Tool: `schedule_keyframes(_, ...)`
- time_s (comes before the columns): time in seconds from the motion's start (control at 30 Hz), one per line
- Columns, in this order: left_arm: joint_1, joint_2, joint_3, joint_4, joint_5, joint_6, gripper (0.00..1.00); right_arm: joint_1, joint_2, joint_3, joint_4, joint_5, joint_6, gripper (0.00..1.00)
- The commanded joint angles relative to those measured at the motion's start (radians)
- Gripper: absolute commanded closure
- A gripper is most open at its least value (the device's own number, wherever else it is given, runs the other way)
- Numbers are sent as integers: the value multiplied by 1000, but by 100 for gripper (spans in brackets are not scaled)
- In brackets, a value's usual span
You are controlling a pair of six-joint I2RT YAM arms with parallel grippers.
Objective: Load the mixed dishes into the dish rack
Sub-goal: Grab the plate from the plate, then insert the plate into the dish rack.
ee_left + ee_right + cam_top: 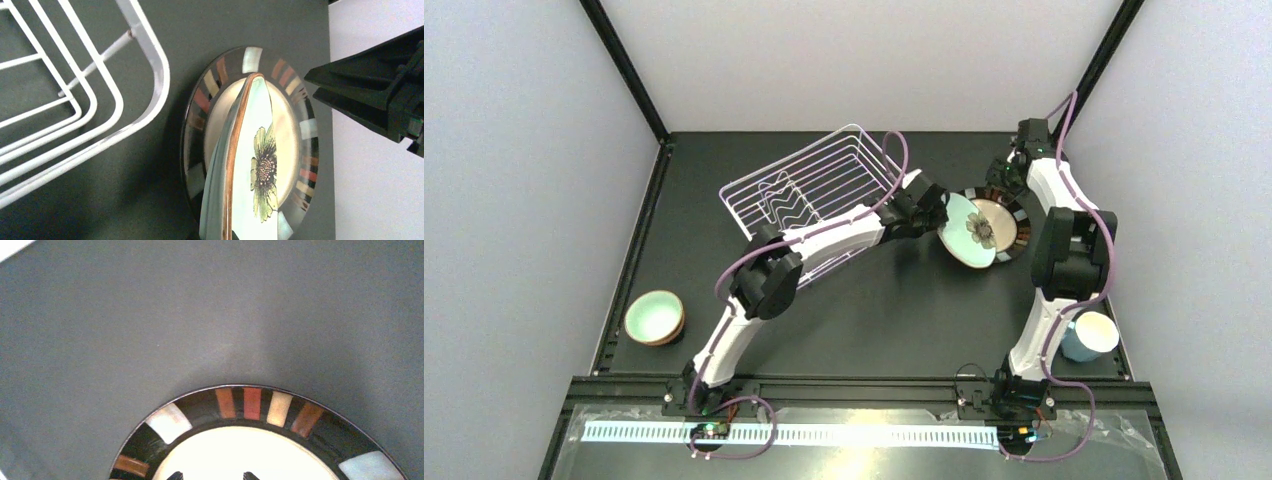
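My left gripper (pixel 936 220) is shut on the near edge of a mint-green flowered plate (pixel 969 238) and holds it tilted on edge. In the left wrist view that plate (pixel 250 165) shows nearly edge-on, with a brown rim. Under it a cream plate with a dark striped rim (pixel 1016 218) (pixel 306 131) lies flat on the table. My right gripper (pixel 211 476) hangs open over that striped plate (pixel 250 402), nothing between its fingertips (pixel 175 475). The white wire dish rack (pixel 814 190) (pixel 150 65) stands just left of the plates and holds no dish.
A small mint bowl (pixel 654 316) sits near the table's left edge. A light blue mug (pixel 1090 335) stands by the right arm's base. The right gripper's black body (pixel 385 95) shows just right of the held plate. Grey walls enclose the black table.
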Motion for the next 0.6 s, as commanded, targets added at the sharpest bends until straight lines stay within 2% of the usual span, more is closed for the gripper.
schedule_keyframes(0.0,-5,-143,25,42,-40,62,99,3,-53,29,-6,-21,8,32)
schedule_keyframes(0.27,-5,-272,35,11,-86,228,99,3,-67,18,16,-47,16,32)
schedule_keyframes(0.57,0,-477,1,-102,-293,584,99,3,-73,57,30,-74,15,32)
